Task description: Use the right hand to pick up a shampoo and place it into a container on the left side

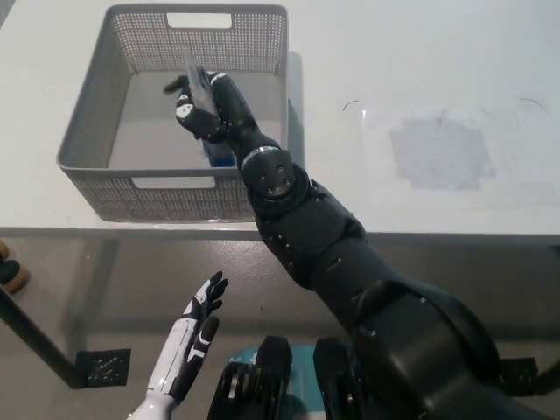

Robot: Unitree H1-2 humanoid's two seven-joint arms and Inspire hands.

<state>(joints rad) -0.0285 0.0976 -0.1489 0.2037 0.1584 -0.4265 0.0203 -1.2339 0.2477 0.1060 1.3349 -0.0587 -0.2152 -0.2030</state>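
The black right hand (203, 103) reaches over the grey perforated basket (92, 144) on the white table (420, 79), its fingers clamped around a shampoo bottle (199, 92) with a blue cap (219, 157) pointing down toward the basket's near wall. The bottle sits inside the basket's rim, tilted. The white left hand (188, 337) hangs below the basket, beneath the table edge, fingers spread and holding nothing.

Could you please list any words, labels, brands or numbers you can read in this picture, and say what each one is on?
None can be read.
Shampoo bottle in the right robot hand, over the grey basket: any label is too blurred to read.
Basket, table and left robot hand: no text visible.
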